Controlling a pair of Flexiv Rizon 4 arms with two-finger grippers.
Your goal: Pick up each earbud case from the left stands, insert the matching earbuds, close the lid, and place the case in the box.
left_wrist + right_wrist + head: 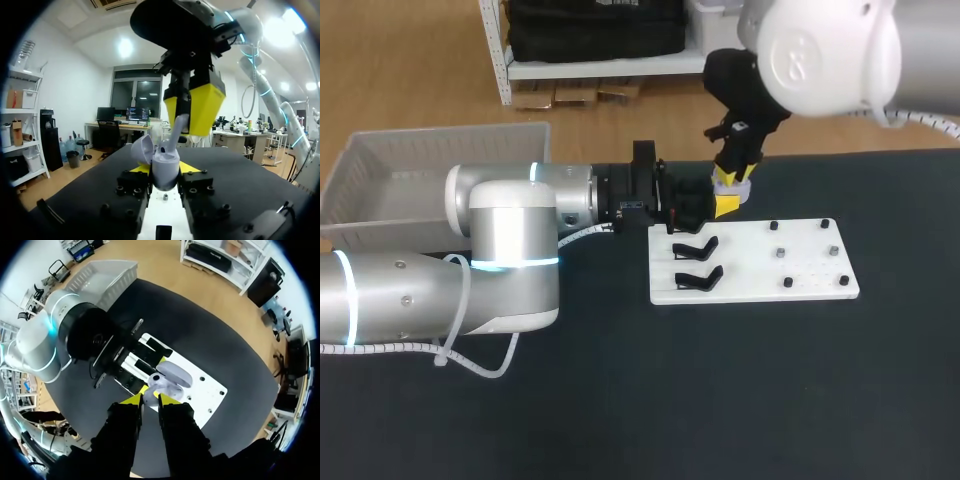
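From above, my left claw (705, 205) reaches in level over the near edge of the flat white plastic board (800, 270). My right claw (732, 182) hangs straight down, tip to tip with it. Two bare black clip stands (696, 262) sit on the board just beside the left claw. The translucent grey ribbed plastic box (440, 135) lies well behind the left claw, back along its arm.

From the left wrist, the left claw's fingers are clamped from both sides on the small rounded pale lavender earbud case (165, 169). The case is upright, its lid (142, 149) flipped open to one side. The right claw comes from above, its yellow tips pinched on a pale slim earbud (175, 134) whose lower end is at the case's mouth.

From the right wrist, the right claw's tips stand close together with the earbud between them, and the open case is directly under them.

I judge this to be the insert step — the earbud is entering its well but may not be seated. I cannot tell whether the other earbud is already in. Next I need a straight, gentle push down, then release; the left claw must keep the case steady.
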